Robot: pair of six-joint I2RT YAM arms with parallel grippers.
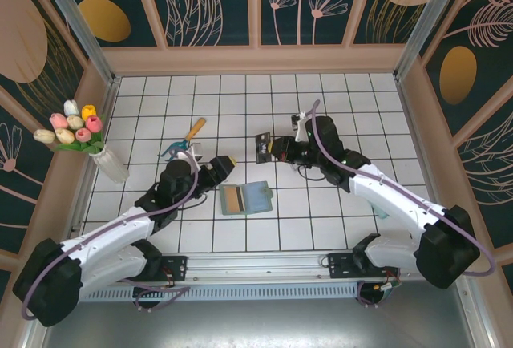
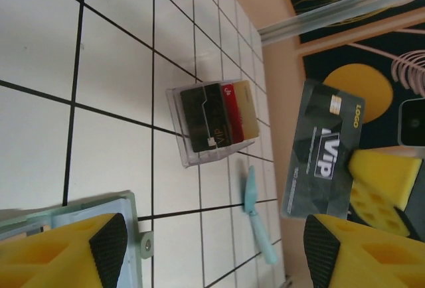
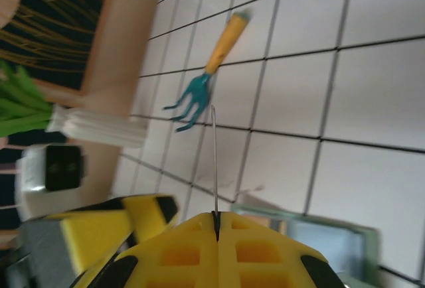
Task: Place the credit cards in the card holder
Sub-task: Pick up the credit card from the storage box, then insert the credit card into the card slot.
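Note:
The sage-green card holder (image 1: 258, 198) lies open on the tiles between the arms, with a tan card (image 1: 233, 198) on its left half. My right gripper (image 1: 270, 149) is shut on a dark VIP credit card (image 2: 323, 147), held upright above the table behind the holder. In the right wrist view that card (image 3: 214, 162) stands edge-on out of the shut pads. My left gripper (image 1: 223, 163) hovers open and empty at the holder's left edge (image 2: 66, 216). More credit cards, dark, red and tan, sit in a clear tray (image 2: 211, 123).
A teal hand rake with an orange handle (image 1: 186, 141) lies behind the left gripper. A vase of tulips (image 1: 104, 159) stands at the left wall. A pale teal tool (image 2: 257, 212) lies near the clear tray. Wooden walls enclose the tiled table.

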